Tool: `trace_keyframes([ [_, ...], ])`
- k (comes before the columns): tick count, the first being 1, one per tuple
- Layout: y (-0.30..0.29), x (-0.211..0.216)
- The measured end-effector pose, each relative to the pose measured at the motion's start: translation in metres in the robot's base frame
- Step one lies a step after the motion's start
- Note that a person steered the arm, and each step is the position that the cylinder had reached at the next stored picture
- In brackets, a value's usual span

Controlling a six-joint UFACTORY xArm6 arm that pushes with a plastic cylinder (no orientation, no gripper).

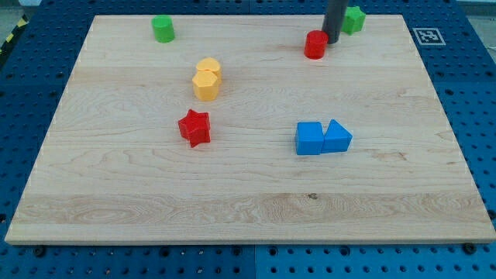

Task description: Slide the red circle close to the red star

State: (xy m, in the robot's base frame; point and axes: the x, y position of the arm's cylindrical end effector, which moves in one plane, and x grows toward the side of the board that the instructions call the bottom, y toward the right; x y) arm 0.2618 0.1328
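The red circle [315,45] is a short red cylinder near the view's top, right of centre. The red star [194,128] lies left of centre, well down and to the left of the circle. My tip [332,41] is the lower end of the dark rod that comes down from the view's top edge. It sits right against the red circle's right side.
A green block [353,19] stands just right of the rod at the top. A green cylinder [163,29] is at the top left. Two yellow blocks [207,79] sit together above the red star. A blue cube [309,139] and blue triangle [337,136] touch at centre right.
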Motion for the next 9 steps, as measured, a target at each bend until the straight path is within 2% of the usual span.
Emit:
trace_keyframes([
  [1,-0.016,0.001],
  [3,-0.028,0.038],
  [5,-0.07,0.039],
  [9,-0.08,0.094],
])
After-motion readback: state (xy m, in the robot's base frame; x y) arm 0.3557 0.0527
